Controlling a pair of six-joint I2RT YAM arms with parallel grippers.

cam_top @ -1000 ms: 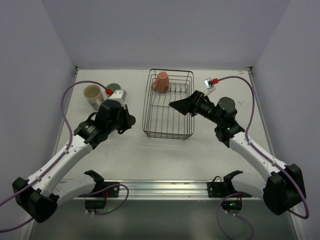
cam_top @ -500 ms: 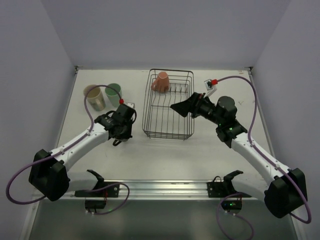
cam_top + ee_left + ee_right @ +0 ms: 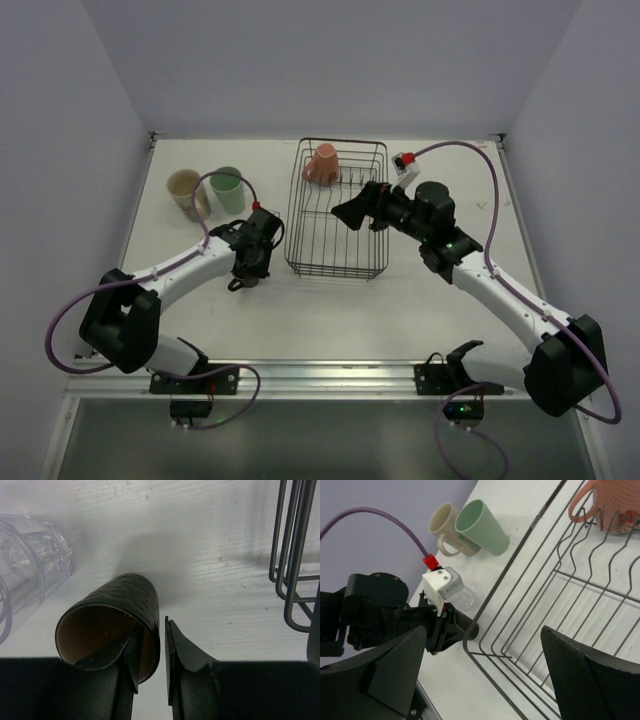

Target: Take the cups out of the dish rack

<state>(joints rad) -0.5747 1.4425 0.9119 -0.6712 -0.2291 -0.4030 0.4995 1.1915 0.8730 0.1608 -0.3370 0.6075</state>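
One glossy black mug (image 3: pixel 127 587), brown inside, beside faceted clear glass (image 3: pixel 30 555).

Thin dark metal-wire dish rack (image 3: pixel 345 140); glossy black mug (image 3: pixel 127 592), matt brown inside; clear, perhaps glass tumbler (image 3: pixel 30 565)

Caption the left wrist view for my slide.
Left gripper straddles the wall of the black mug, one finger inside, beside a clear glass and the dish rack.

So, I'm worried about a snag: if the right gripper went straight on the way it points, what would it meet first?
Most likely the left gripper or its arm; the salmon-pink mug sits off that line. Depth is unclear.
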